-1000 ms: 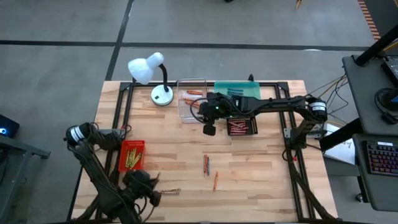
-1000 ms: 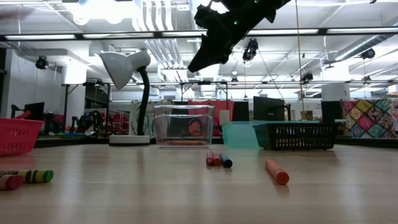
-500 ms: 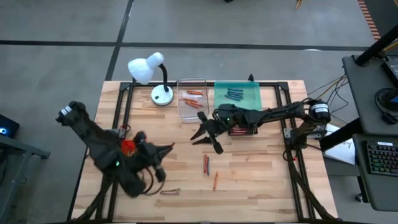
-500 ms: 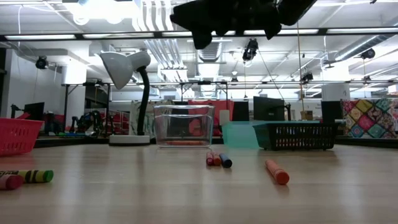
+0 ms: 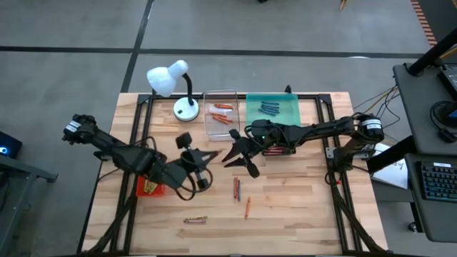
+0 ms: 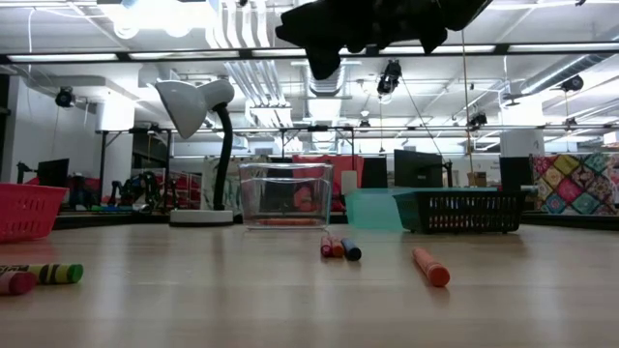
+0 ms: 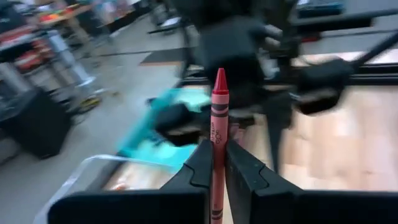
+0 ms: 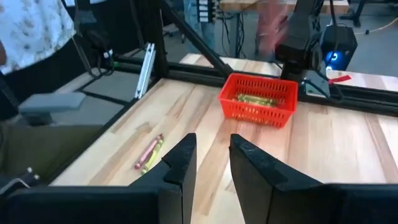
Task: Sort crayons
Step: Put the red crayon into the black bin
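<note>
My left gripper point(image 5: 207, 158) hangs above the table's middle, shut on a red crayon point(image 7: 218, 118). My right gripper point(image 5: 240, 158) is open and empty just to its right, in front of the black tray point(image 5: 280, 147). Loose crayons lie on the table: a red, orange-red and blue group point(image 5: 237, 189), an orange one point(image 5: 247, 207), and a pair near the front edge point(image 5: 194, 220). The clear tray point(image 5: 221, 114) holds orange crayons, the teal tray point(image 5: 271, 108) blue ones. The red tray point(image 8: 258, 99) holds yellow ones. My left gripper pinches the red crayon between its two fingers point(image 7: 202, 163) by the back part of its wrapped shaft point(image 7: 215, 140). The crayon lies along the fingers, and its pointed tip point(image 7: 219, 79) sticks out beyond them. The fingers point toward the table's right side. The crayon is lifted clear of the table.
A white desk lamp point(image 5: 175, 86) stands at the far left of the table. The two grippers are close, facing each other. A dark rail frame point(image 5: 328, 143) runs along the table's edges. A person stands beyond the table in the right wrist view point(image 8: 31, 31).
My left gripper has risen from the table's near left and swung toward the table's middle, toward my right gripper, carrying the red crayon. My right gripper has come from over the clear and black trays a little toward the near edge.
</note>
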Action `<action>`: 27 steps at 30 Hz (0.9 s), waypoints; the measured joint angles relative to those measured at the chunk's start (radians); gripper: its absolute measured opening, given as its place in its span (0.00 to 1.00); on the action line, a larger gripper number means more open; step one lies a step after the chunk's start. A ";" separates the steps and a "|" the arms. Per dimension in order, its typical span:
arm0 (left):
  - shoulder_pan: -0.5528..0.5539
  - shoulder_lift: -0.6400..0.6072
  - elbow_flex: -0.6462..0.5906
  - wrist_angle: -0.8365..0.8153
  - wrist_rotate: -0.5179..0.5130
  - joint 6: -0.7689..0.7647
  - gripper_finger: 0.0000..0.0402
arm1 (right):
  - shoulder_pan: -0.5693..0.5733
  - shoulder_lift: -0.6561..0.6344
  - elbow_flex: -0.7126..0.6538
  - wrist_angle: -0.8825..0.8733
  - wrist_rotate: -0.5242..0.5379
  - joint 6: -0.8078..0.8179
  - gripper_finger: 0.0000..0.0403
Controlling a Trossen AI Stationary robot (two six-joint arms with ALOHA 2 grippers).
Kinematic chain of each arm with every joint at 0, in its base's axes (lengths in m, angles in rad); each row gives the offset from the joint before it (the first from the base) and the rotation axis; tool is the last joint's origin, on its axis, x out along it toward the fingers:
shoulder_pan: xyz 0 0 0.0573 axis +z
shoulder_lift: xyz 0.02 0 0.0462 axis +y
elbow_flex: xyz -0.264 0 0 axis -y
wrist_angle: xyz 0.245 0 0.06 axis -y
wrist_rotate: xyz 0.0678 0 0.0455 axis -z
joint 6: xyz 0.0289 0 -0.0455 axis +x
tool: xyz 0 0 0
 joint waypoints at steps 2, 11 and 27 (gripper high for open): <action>0.008 -0.011 -0.076 0.122 0.054 0.039 0.00 | 0.003 0.000 0.000 -0.002 0.012 0.014 0.21; 0.016 -0.172 -0.405 0.558 0.167 0.110 0.00 | 0.016 -0.021 0.000 -0.083 0.206 0.082 0.21; 0.020 -0.348 -0.809 1.167 0.209 0.228 0.00 | 0.055 0.055 0.047 0.162 0.315 0.130 0.30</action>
